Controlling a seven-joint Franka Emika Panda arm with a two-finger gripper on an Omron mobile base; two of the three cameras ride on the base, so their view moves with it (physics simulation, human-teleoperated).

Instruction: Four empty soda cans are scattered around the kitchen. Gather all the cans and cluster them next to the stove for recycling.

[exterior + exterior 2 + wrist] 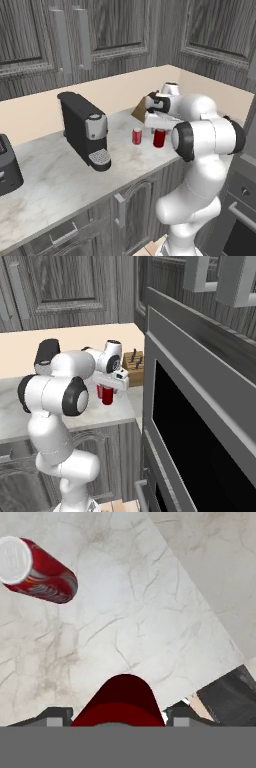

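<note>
The claw [119, 721] is clamped from above on an upright can [159, 138], a finger on each side, likely so it can be carried to the stove. A second can [137, 136] stands just beside it on the table [55, 175]. Farther off stands a coffee machine [85, 130].

The grey marble counter [60, 175] carries a black coffee machine [84, 131] near its middle, a black toaster [7, 167] at its left end, and a wooden knife block [133, 367] against the cream wall in the corner. A red soda can [137, 135] stands upright on it, with a second red can [159, 138] just beside it
</note>
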